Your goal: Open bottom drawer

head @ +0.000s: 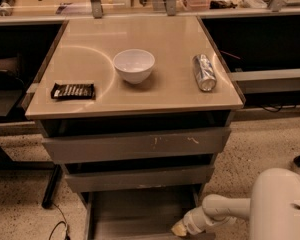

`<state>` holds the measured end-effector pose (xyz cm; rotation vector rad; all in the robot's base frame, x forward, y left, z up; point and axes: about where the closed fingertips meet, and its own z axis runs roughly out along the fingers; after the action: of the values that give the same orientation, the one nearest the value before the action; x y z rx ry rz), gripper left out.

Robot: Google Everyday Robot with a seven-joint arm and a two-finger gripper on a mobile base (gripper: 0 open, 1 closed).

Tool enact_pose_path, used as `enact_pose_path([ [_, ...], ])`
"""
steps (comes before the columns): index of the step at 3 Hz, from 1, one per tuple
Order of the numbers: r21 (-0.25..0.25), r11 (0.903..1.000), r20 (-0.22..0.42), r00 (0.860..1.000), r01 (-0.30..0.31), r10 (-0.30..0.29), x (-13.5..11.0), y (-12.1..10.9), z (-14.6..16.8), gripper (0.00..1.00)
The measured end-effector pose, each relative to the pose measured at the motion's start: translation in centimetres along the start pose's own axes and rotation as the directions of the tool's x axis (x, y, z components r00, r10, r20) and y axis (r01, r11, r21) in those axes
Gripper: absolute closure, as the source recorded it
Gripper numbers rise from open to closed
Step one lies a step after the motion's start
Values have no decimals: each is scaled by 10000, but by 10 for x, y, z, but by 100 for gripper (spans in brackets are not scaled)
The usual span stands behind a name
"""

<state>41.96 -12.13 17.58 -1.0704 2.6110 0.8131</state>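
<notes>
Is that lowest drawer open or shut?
Open: the bottom drawer juts out, its tray floor showing. The gripper is at its front corner.

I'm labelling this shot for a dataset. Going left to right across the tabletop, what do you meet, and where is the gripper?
snack bar → white bowl → can lying on its side. The gripper is lower down, at the right front of the pulled-out bottom drawer.
</notes>
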Motion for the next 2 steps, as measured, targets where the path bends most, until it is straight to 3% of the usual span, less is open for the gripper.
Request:
enact_pose_path([
  [1, -2, 10000, -6, 10000, -5, 5, -2, 2, -4, 100],
  [2, -118, 9998, -247, 9996, -164, 161, 11, 10, -5, 100],
])
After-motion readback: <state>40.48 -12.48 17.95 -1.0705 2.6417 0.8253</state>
